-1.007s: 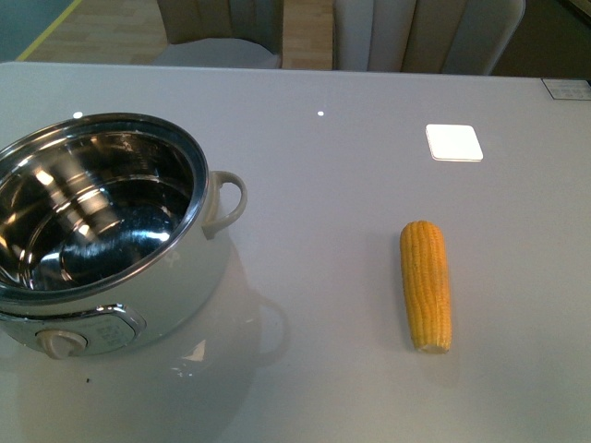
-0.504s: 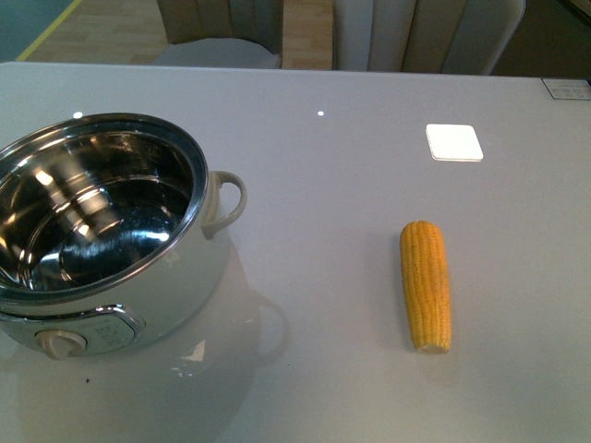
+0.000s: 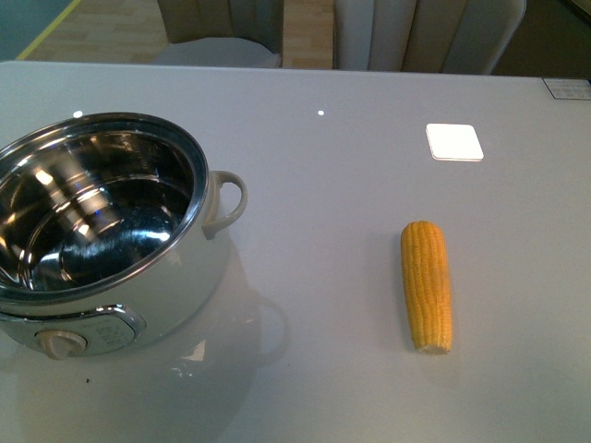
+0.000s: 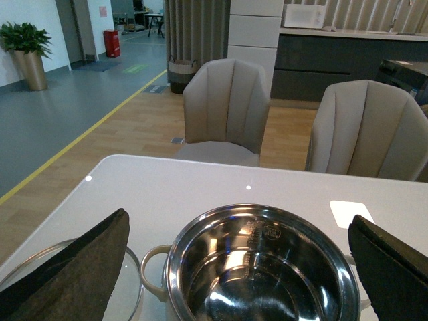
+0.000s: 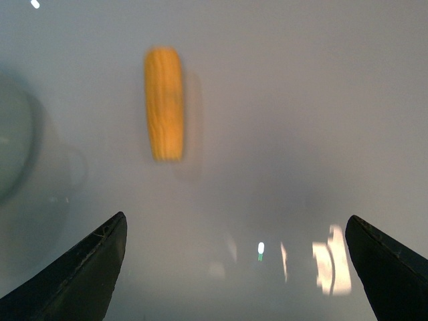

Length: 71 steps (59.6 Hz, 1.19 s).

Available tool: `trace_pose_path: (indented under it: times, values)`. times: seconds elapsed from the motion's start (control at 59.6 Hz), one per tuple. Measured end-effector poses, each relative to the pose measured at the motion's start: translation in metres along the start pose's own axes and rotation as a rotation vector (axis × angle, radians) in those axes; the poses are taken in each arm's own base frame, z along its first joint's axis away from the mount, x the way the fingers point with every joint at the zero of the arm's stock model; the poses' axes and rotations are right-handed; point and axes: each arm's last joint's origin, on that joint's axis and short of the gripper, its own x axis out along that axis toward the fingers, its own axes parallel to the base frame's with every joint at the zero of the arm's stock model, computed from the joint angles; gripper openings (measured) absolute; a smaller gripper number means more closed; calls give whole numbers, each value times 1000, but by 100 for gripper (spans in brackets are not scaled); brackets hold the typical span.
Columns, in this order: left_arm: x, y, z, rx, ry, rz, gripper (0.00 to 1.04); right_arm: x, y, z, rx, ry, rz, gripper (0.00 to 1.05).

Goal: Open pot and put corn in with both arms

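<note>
Opening apparently done: at the left of the desk point(image 3: 351, 185), pot point(image 3: 185, 286) uncovered, steel bowl empty. Left to do: moving the corn point(image 3: 427, 284), lying flat and untouched, well right of the pot. Only from the left wrist: a lid point(image 4: 136, 267) just beside the pot, left fingers point(image 4: 80, 267) spread wide, empty. Only from the right wrist, blurred: right fingers point(image 5: 80, 267) spread, empty, short of the corn.

A large open hall with a kitchen corner is suggested: padded chairs point(image 4: 227, 107) are set at a white tabletop point(image 4: 200, 184), and a counter point(image 4: 354, 32) with a microwave point(image 4: 304, 15), a potted plant point(image 4: 27, 41) and a yellow floor line point(image 4: 87, 134) are seen far behind.
</note>
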Motion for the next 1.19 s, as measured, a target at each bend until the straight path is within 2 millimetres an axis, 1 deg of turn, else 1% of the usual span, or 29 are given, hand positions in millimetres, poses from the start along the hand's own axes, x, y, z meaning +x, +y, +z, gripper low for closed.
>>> trace_pose_path:
  times: [0.067,0.168,0.201,0.269,0.369,0.436,0.487,0.52,0.571,0.588,0.638,0.755,0.957,1.058,1.192]
  values:
    - [0,0,0,0,0,0,98,2,0,3,26,9,-8,96]
    - [0,0,0,0,0,0,98,7,4,13,7,-16,-20,96]
    - [0,0,0,0,0,0,98,12,5,16,-3,-13,-25,96]
    - [0,0,0,0,0,0,98,26,10,20,-26,1,-44,96]
    - [0,0,0,0,0,0,98,44,17,23,-50,33,-38,96]
    - [0,0,0,0,0,0,98,64,25,26,-69,66,-25,96]
    - [0,0,0,0,0,0,98,73,29,29,-77,67,-25,96]
    - [0,0,0,0,0,0,98,86,33,33,-89,75,-27,96]
    - [0,0,0,0,0,0,98,96,36,37,-94,84,-28,96]
    - [0,0,0,0,0,0,98,104,39,40,-99,87,-32,96]
    - [0,0,0,0,0,0,98,117,44,43,-107,97,-30,96]
    - [0,0,0,0,0,0,98,143,60,49,-136,111,-7,96]
    - [0,0,0,0,0,0,98,178,86,46,-192,137,54,96]
    - [0,0,0,0,0,0,98,194,94,44,-204,150,61,96]
    - [0,0,0,0,0,0,98,215,98,41,-214,168,44,96]
